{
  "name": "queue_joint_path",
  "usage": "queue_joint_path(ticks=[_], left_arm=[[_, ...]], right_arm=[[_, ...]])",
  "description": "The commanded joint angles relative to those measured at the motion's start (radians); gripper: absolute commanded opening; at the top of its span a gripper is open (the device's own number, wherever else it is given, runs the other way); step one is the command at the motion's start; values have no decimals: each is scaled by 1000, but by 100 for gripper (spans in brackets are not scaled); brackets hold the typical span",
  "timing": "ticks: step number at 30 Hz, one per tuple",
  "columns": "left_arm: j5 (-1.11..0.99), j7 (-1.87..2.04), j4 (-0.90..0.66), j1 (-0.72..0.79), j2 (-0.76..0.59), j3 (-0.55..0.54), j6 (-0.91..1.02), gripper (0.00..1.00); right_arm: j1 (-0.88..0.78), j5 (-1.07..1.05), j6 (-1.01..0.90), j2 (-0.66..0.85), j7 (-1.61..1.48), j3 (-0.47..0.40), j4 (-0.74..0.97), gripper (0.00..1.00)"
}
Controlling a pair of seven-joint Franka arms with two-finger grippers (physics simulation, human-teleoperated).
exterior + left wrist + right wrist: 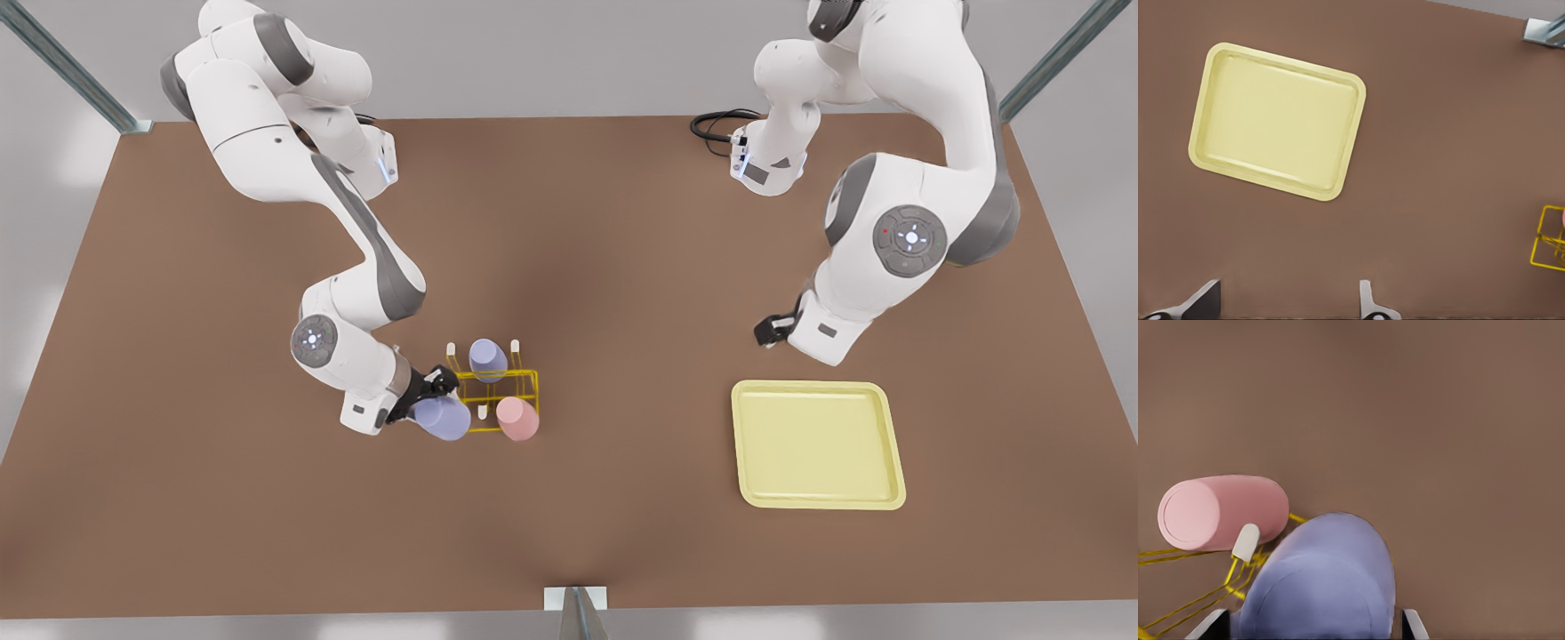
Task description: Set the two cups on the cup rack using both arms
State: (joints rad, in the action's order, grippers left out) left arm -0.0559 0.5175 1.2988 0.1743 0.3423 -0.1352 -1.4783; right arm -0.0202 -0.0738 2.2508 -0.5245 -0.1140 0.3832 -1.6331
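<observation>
Right end effector is at the cup rack, near the middle of the surface and a bit toward its front edge. Fingers clamped on a lavender cup; right wrist view shows the cup sitting between the two finger tips, right beside a white-tipped peg. Cup is at the rack's front corner on the front view's left. Can't tell if it's fully seated on a peg yet.

Pink cup already sits on the rack at the front corner on the front view's right, tilted, no end effector touching it. Second lavender cup is on the rack's back row w/ bare pegs either side.

Left end effector hangs above the surface toward the front view's right, near the back edge of the pale yellow tray, well apart from the rack. Fingers apart, nothing between them, per the left wrist view. This arm waits.

Progress, as a judgement: pink looks done, lavender in the final step. Left to do: settle it on the peg, let go & pull the right arm clear w/o knocking the pink one
</observation>
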Motion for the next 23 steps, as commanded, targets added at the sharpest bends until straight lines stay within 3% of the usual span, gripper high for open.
queue_joint_path(ticks=[1, 4, 6, 7, 9, 12, 14, 17, 23], left_arm=[[13, -427, 8, -19, 29, 3, 233, 100], [42, -429, 4, -47, 52, 2, 164, 100], [44, -432, 4, -61, 52, 0, 164, 100], [45, -461, 4, -64, 49, 0, 167, 100], [45, -462, 4, -64, 49, 0, 167, 100], [44, -465, 4, -62, 49, 0, 167, 100], [44, -465, 4, -64, 44, 0, 171, 100], [42, -464, 0, -61, 35, -4, 196, 100], [41, -465, -6, -64, 38, -4, 207, 100]], right_arm=[[0, 0, -5, 1, -12, 0, 2, 100], [-3, 0, -28, 0, -9, 0, 32, 100], [6, 25, -200, 17, 4, -18, 124, 100], [8, 173, -315, 23, 5, -79, 185, 100], [16, 227, -436, 24, -29, -187, 275, 100], [52, 241, -718, 32, -59, -233, 456, 100], [42, 235, -792, 188, -99, -265, 400, 100], [14, 195, -781, 412, -41, -299, 164, 100], [16, 195, -789, 474, -4, -306, 105, 100]])
